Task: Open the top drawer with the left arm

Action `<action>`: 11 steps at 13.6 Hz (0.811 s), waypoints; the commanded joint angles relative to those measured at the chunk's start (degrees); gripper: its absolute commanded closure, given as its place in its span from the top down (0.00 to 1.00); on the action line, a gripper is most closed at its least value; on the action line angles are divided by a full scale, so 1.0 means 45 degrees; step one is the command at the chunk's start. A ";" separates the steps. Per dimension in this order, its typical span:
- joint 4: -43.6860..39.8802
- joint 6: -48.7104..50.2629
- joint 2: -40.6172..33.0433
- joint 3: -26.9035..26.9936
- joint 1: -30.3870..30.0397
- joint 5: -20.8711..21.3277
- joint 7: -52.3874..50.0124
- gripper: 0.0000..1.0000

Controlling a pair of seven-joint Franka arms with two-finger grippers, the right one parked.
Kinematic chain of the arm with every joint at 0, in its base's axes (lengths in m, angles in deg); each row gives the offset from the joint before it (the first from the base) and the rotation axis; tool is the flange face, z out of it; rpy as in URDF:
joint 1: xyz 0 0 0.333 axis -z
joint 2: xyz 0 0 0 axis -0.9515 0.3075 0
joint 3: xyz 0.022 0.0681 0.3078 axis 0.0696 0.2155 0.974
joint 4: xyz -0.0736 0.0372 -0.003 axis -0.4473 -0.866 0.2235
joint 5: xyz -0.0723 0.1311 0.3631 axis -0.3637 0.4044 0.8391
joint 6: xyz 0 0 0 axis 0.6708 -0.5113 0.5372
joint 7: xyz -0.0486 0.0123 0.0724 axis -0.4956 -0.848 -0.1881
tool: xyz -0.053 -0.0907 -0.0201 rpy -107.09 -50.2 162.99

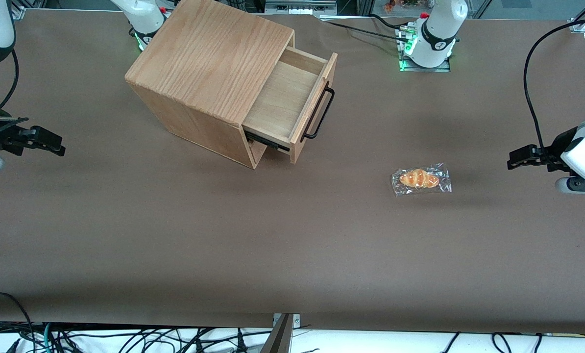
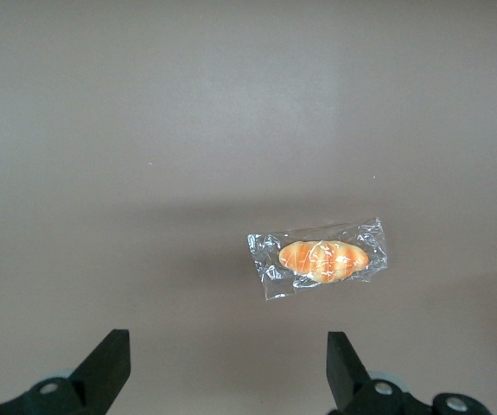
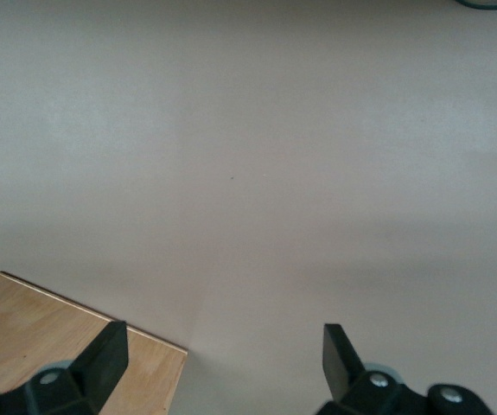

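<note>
Top drawer point(image 1: 286, 100) is pulled well out of the oak cabinet point(image 1: 209, 63), inside bare, its black bar handle point(image 1: 321, 115) on the front facing roughly 4 o'clock toward the working arm's end of the table point(image 1: 175, 235). A black slide rail shows under the drawer on the side nearer the front camera; the compartment below it is mostly hidden, so its contents can't be made out. Cabinet sits turned at an angle, toward the parked arm's end. Left arm point(image 1: 584, 152) is at the working arm's end, well apart from the drawer, roughly at 3 to 4 o'clock from the cabinet. Its end effector point(image 1: 518, 161) is open, empty, fingers point(image 2: 110, 363) spread wide in the left wrist view, hovering above the table and touching nothing. A wrapped bread roll point(image 1: 421, 179) in clear plastic lies flat on the table between the cabinet and the end effector, at about 4 o'clock from the handle and nearer the front camera than the drawer; the roll point(image 2: 324, 259) also shows in the wrist view, clear of both fingers.
</note>
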 commanded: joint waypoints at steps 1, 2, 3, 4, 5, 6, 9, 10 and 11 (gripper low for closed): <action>-0.0104 0.0132 -0.0089 0.0002 0.0003 0.0099 0.0174 1.00; -0.0104 0.0132 -0.0108 0.0002 0.0003 0.0099 0.0213 1.00; -0.0104 0.0132 -0.0108 0.0002 0.0003 0.0138 0.0233 1.00; -0.0123 0.0132 -0.0108 0.0021 0.0003 0.0177 0.0252 1.00; -0.0123 0.0132 -0.0108 0.0021 0.0003 0.0197 0.0272 1.00; -0.0123 0.0132 -0.0108 0.0041 -0.0074 0.0197 0.0291 1.00; -0.0123 0.0132 -0.0128 0.0021 -0.0094 0.0216 0.0272 1.00; -0.0123 0.0132 -0.0128 0.0021 -0.0094 0.0216 0.0272 1.00; -0.0123 0.0132 -0.0128 0.0021 -0.0094 0.0216 0.0272 1.00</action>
